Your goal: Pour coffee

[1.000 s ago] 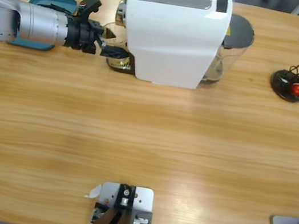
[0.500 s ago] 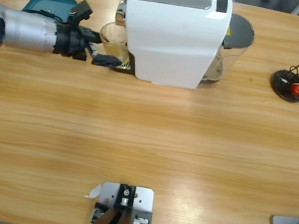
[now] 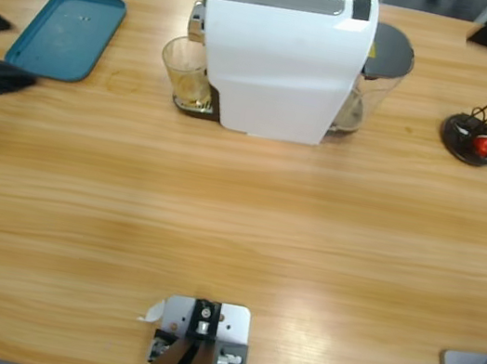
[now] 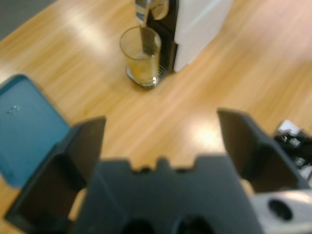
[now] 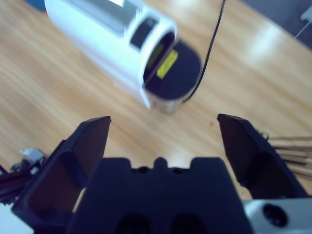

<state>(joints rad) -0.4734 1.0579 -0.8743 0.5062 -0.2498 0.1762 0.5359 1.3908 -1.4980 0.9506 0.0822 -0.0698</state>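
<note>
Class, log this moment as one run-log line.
clear glass tumbler: under spout of white coffee machine, no dark coffee visible | teal plastic tray: empty | left end effector: open, empty | right end effector: open, empty

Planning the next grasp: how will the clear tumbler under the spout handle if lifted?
The clear tumbler looks like smooth glass, so probably rigid, slippery and breakable. It is taller than wide, so a sideways push could tip it.
</note>
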